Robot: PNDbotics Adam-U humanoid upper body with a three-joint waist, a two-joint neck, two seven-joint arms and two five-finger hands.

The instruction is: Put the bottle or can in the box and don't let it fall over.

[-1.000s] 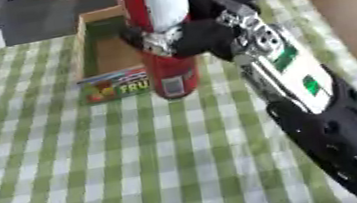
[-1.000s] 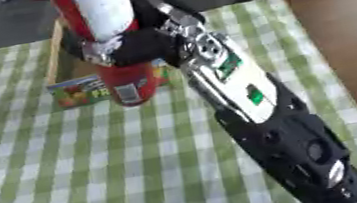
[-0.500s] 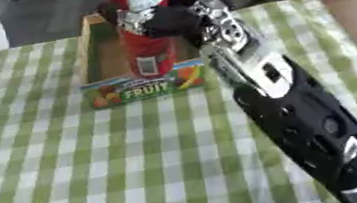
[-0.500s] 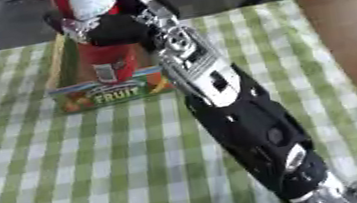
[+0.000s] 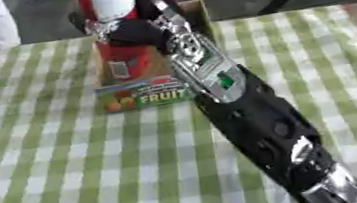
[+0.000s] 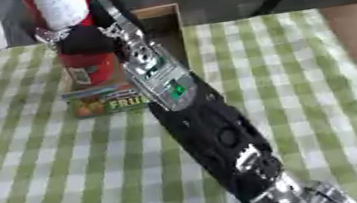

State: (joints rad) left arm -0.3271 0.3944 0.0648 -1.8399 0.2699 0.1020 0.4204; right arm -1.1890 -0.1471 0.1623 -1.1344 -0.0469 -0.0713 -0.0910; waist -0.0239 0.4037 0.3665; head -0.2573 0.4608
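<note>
One right hand curled round red bottle, upright over box | box front label reads FRUIT | arm hides box interior; contact with floor unclear | green checked cloth

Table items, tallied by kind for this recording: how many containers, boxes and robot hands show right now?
Bottle or can, red body with a white top, held upright over the box: 1
Box with the FRUIT label on its near wall: 1
Robot hand, the right hand, fingers curled round the container: 1
Total: 3
</note>
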